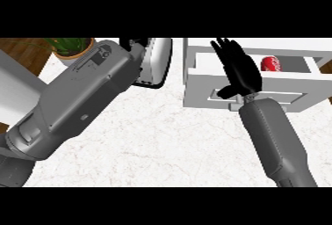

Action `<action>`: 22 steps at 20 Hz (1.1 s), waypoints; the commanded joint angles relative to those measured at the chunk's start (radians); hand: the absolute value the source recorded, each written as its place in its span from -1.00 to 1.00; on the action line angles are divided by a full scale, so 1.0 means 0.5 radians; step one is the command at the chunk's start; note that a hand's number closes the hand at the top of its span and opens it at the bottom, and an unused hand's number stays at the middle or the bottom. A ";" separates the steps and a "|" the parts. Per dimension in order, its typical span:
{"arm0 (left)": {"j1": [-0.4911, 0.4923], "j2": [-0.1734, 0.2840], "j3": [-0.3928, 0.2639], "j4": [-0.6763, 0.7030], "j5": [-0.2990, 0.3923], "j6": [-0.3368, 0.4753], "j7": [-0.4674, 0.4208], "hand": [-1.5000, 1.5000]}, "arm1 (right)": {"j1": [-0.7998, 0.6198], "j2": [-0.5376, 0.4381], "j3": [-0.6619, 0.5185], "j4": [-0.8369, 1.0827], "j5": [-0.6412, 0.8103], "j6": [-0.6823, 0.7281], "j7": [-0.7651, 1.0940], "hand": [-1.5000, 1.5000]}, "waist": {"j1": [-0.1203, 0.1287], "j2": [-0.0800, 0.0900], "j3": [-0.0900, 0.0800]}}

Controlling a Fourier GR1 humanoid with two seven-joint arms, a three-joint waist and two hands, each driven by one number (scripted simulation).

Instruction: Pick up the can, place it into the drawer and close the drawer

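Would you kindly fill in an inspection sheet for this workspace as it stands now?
Surface: white marbled counter, mostly bare in front.
Job's things: red can lies inside the open white drawer; the drawer is not yet closed.
Clutter: a potted plant at the far left; a white and black object partly hidden behind the left forearm.
Hands: right hand open, fingers straight, over the drawer; left hand hidden, only its forearm shows.
Cables: nothing seen.
Surroundings: wooden floor beyond the counter's far left.
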 commanded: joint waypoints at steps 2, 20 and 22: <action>0.071 0.156 0.020 -0.144 -0.035 -0.015 0.108 -1.00 | -0.053 0.001 -0.074 0.460 0.090 -0.369 -0.045 -1.00 | 0.010 0.022 0.016; 0.209 0.281 0.022 -0.521 -0.144 0.029 0.285 -1.00 | -0.753 -0.105 -0.337 1.290 0.158 -0.896 0.004 -1.00 | 0.097 0.059 0.018; 0.234 0.385 0.063 -0.568 -0.144 0.012 0.321 -1.00 | -0.774 -0.172 -0.372 1.329 0.123 -0.917 -0.070 -1.00 | 0.089 0.054 0.018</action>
